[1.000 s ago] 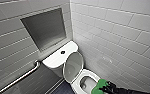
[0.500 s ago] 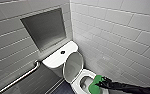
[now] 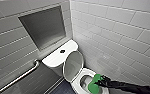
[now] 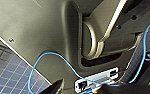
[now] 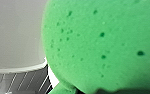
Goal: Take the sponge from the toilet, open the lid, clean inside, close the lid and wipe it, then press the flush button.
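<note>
The right gripper hangs over the bowl of the toilet, clamped on the green sponge, which juts from its tip into the bowl's opening. Just beyond the gripper the lid stands raised. Farther beyond, the flush button sits on the tank top. Well away are a wall niche and a grab bar.

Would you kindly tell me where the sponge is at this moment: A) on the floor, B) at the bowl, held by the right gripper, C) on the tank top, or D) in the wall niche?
B: the sponge sits over the open bowl at the tip of the right gripper, with the lid raised.
</note>
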### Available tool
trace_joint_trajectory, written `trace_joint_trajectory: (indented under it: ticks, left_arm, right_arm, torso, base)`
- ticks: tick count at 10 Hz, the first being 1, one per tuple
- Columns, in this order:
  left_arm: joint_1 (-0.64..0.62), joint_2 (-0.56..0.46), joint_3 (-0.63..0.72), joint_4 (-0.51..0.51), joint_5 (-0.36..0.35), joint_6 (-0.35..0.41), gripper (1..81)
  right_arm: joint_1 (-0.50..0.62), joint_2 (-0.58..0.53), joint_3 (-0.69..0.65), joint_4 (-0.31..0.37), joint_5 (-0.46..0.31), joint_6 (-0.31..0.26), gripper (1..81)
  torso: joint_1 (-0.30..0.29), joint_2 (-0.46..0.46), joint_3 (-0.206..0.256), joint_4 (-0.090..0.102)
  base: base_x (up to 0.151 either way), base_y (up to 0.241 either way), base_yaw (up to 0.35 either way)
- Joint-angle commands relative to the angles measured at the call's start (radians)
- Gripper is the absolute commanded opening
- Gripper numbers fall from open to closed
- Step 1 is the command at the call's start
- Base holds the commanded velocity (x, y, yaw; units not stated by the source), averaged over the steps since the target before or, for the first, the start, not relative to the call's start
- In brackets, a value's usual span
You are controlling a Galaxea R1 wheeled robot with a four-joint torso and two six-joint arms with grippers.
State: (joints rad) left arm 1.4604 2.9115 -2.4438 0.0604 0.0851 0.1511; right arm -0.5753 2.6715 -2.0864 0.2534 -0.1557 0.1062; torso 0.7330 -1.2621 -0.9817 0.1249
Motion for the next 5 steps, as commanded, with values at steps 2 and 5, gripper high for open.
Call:
trace_joint_trajectory:
  ticks: [2, 5]
  left_arm:
    - [0.011, -0.007, 0.006, -0.013, 0.084, -0.004, 81.1]
    - [0.01, -0.007, 0.006, -0.013, 0.079, -0.004, 81.1]
  right_arm:
    - [0.156, 0.0, 0.009, 0.01, -0.039, 0.001, 1.0]
    - [0.166, 0.018, -0.003, 0.006, -0.039, 0.001, 1.0]
  torso:
    - [0.0, 0.0, -0.005, 0.0]
    - [0.0, 0.001, -0.005, 0.0]
  base:
    - [0.0, 0.0, 0.0]
    - [0.047, 0.0, 0.0]
